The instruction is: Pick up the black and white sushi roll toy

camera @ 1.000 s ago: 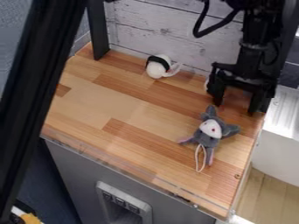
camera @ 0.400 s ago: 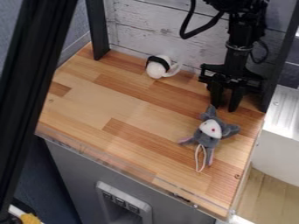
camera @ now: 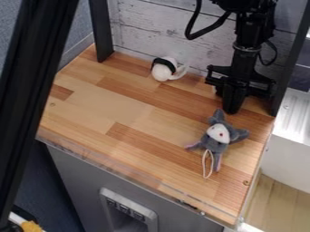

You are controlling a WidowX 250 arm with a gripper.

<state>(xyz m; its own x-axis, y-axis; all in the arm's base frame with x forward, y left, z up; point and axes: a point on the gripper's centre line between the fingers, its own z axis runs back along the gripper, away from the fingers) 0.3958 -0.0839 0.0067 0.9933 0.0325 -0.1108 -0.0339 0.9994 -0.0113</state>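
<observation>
Black two-finger tool (camera: 232, 110), its fingers now closed together, apparently on nothing; grey-and-white plush toy (camera: 218, 134) remains ungrasped.

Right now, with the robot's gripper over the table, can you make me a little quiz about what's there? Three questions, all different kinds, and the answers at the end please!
1. True or false: the white thing with a black band lies near the pale plank wall.

2. Which of these two is nearer the gripper?
A) the white thing with a black band
B) the gray plush toy

3. Fill in the missing colour: the gray plush toy has a ____ face.

Key: 1 true; 2 B; 3 white.
</observation>
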